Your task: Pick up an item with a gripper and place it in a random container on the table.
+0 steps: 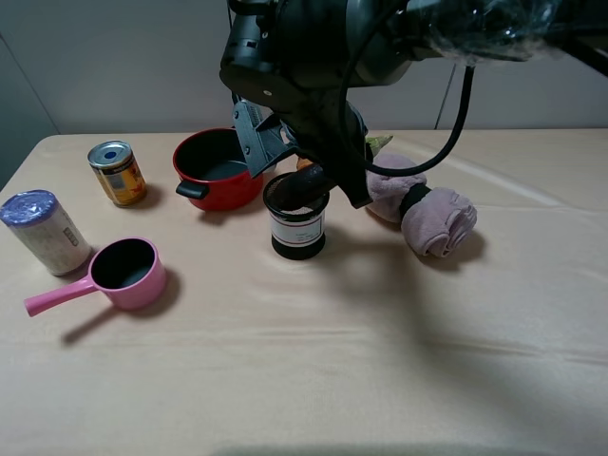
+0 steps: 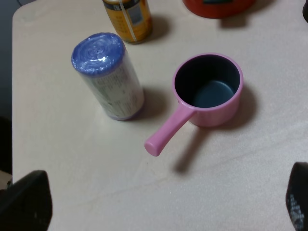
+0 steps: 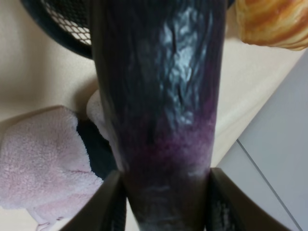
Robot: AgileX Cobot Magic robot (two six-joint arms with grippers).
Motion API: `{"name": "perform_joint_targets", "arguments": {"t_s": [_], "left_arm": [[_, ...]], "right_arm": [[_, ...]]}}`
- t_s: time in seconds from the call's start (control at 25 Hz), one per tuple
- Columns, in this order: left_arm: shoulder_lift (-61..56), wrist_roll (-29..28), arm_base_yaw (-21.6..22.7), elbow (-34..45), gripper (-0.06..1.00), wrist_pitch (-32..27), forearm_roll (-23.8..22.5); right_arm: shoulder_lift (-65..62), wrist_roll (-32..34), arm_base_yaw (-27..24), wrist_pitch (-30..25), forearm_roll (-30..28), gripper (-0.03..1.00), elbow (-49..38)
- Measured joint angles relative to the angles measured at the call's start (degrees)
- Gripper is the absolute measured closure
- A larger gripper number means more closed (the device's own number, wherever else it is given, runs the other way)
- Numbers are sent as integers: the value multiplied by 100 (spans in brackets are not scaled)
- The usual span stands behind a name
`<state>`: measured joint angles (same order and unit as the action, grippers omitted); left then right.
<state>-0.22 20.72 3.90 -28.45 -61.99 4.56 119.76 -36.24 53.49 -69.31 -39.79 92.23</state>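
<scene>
My right gripper (image 1: 328, 171) reaches across the middle and is shut on the dark purple eggplant (image 1: 306, 190). The eggplant hangs tilted, with its dark end in the mouth of the black mesh cup (image 1: 297, 228) with the white label band. In the right wrist view the eggplant (image 3: 159, 96) fills the frame between my two fingers (image 3: 111, 204), and the cup's mesh rim (image 3: 62, 24) shows behind it. My left gripper (image 2: 161, 207) is open and empty above the beige table (image 2: 231, 168), near the pink saucepan (image 2: 209, 91). It does not show in the high view.
A red pot (image 1: 217, 169) stands just left of the cup, with a yellow can (image 1: 118, 173), a blue-topped cylinder (image 1: 43, 231) and the pink saucepan (image 1: 123, 271) further left. A rolled pink cloth (image 1: 432, 220) lies right of the cup. A croissant (image 3: 274, 21) lies behind it.
</scene>
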Motion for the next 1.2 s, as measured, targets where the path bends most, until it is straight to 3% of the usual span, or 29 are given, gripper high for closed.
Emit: {"name": "perform_joint_targets", "arguments": {"t_s": [0.44, 0.88, 1.2], "left_arm": [[0, 0, 0, 0, -4, 0, 0], [0, 0, 0, 0, -4, 0, 0], [0, 0, 0, 0, -4, 0, 0]], "right_arm": [[0, 0, 0, 0, 2, 69, 0], [0, 0, 0, 0, 7, 58, 0], [0, 29, 0, 0, 13, 44, 0]]}}
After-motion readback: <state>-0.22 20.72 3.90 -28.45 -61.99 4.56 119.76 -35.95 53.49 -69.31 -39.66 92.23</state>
